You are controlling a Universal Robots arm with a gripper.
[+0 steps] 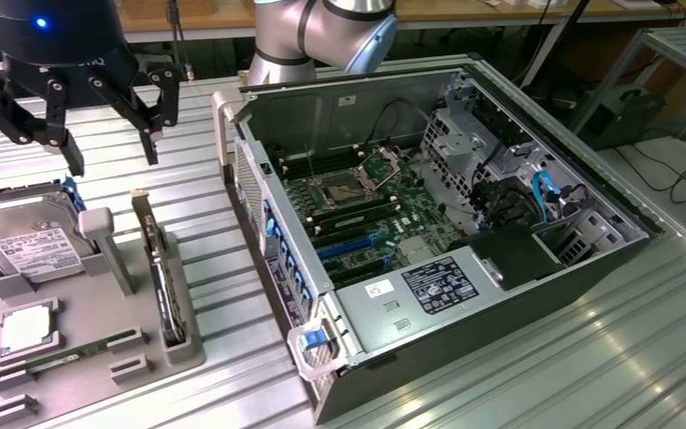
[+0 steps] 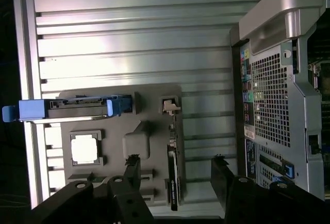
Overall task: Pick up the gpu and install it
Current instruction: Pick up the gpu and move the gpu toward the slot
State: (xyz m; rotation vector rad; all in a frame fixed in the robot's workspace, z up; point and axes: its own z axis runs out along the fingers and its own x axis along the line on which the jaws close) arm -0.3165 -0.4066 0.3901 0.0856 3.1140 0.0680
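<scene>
- Computer case (image 1: pixel 463 223): side open, centre to three o'clock in the exterior view.
- Holder (image 1: pixel 87 313): grey, at eight o'clock.
- Gripper (image 1: pixel 111 163): fingers spread, empty, at ten o'clock.
- Graphics card (image 1: pixel 167 286): on edge in the holder's slot. Probably light, stiff and fragile; best pinched across its thin faces, clear of the fan.

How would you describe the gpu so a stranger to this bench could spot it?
Find the open computer case; on the exterior view's left of it sits a grey tray. The gpu stands on edge along the tray's side nearest the case. Unlike the broad silver hard drive and slim green memory stick, it's a thin dark card with a pale end bracket.
</scene>
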